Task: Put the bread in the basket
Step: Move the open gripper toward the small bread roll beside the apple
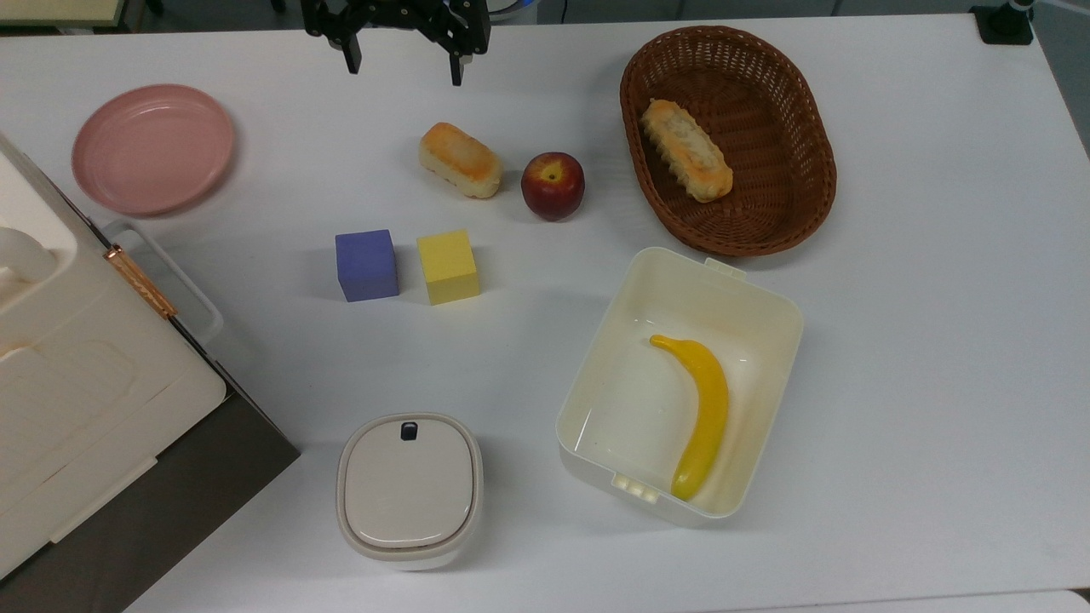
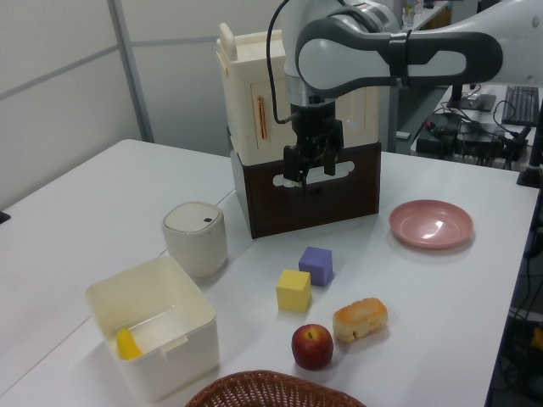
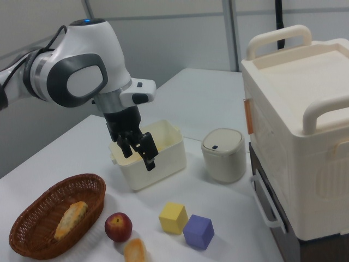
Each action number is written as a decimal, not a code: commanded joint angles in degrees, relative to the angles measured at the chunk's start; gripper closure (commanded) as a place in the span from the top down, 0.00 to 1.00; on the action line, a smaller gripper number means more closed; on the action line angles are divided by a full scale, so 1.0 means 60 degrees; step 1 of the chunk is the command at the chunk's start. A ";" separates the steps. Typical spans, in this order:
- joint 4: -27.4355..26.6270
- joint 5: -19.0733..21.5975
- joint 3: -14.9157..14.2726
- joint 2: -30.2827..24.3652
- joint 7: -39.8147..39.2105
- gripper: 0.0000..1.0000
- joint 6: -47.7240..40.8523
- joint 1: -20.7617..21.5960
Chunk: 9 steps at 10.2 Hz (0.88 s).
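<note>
From the top view, nearest me on the white counter (image 1: pixel 920 358) I see a round-cornered cream lidded canister (image 1: pixel 410 488), and to the top view's right of it a cream plastic tub (image 1: pixel 766 315) holding a yellow banana (image 1: pixel 702 413). At the top view's left edge stands a large cream case (image 1: pixel 77 366) on a dark base. Farther in, a purple cube (image 1: pixel 366 265) and a yellow cube (image 1: pixel 448 266) sit side by side, close but apart. Beyond them lies the bread (image 1: pixel 460 160), a plump golden-topped bun, resting on the counter just beside a red apple (image 1: pixel 553 186) on the top view's right, outside the basket. The basket (image 1: pixel 800 128), dark-brown oval wicker, sits farther to the top view's right and already holds a longer ridged loaf (image 1: pixel 686 150). A pink plate (image 1: pixel 153 148) lies far to the top view's left. At the far edge, the gripper (image 1: pixel 402 66) hangs above the counter behind the bread, its two fingers spread apart and holding nothing; in the left view the gripper (image 2: pixel 309 175) hovers in front of the case.
</note>
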 commanded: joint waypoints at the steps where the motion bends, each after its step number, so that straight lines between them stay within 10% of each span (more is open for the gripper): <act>1: -0.0204 0.0068 -0.0135 -0.0197 -0.0225 1.00 -0.0156 0.0184; 5: -0.0349 0.0068 -0.0134 -0.0255 -0.0676 1.00 -0.0098 0.0198; 9: -0.1942 -0.0004 -0.0134 -0.1176 -0.4159 1.00 -0.0024 0.0096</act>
